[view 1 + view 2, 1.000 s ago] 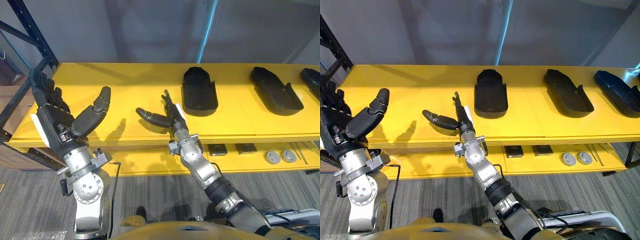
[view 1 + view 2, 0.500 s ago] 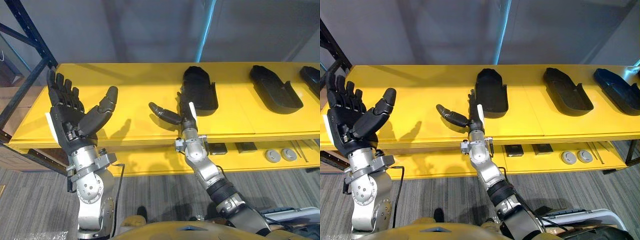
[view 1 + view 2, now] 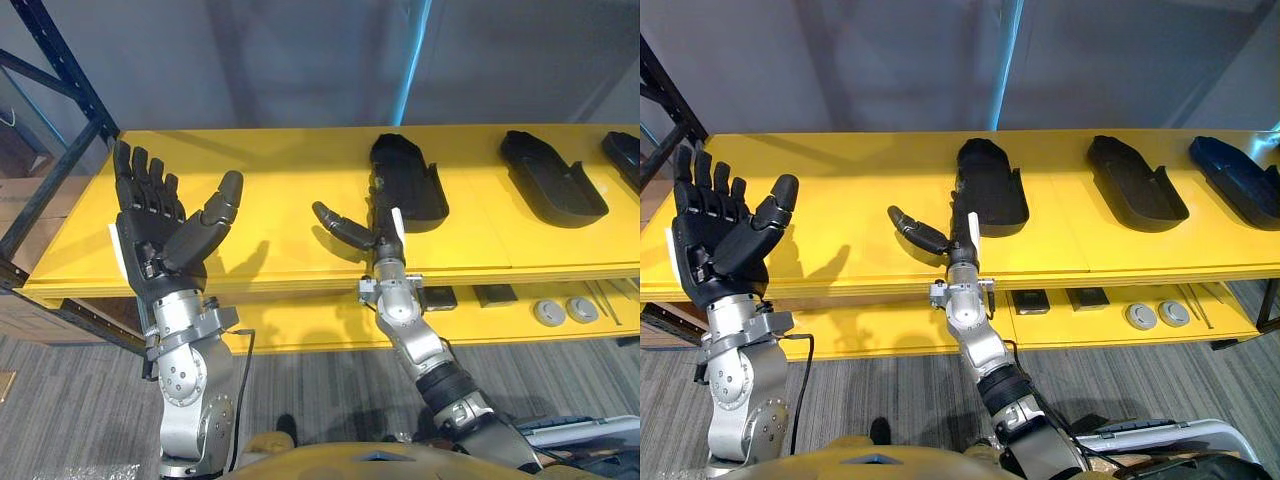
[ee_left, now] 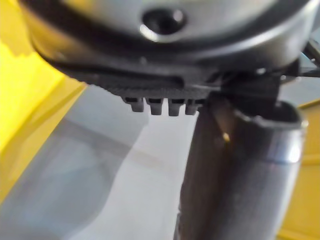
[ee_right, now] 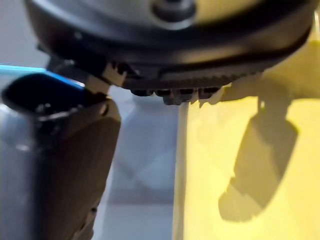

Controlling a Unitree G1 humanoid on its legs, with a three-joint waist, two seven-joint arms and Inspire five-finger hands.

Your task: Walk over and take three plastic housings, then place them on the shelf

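Left hand [image 3: 160, 235] raised before yellow shelf [image 3: 270, 170], fingers straight and spread, holding nothing, right hand [image 3: 387, 240] flat, thumb out, fingertips overlapping nearest black plastic housing [image 3: 412, 185], contact unclear, second housing [image 3: 552, 185] rightward, third housing [image 3: 625, 155] cut off at the edge.

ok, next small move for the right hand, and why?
Probably nudge the nearest housing a little rightward with the open right hand. The hand is open and empty, with its fingers by the housing's left edge. The left hand is raised, open and idle.

3 black housings [image 3: 995, 180] (apart) on yellow shelf [image 3: 840, 180].
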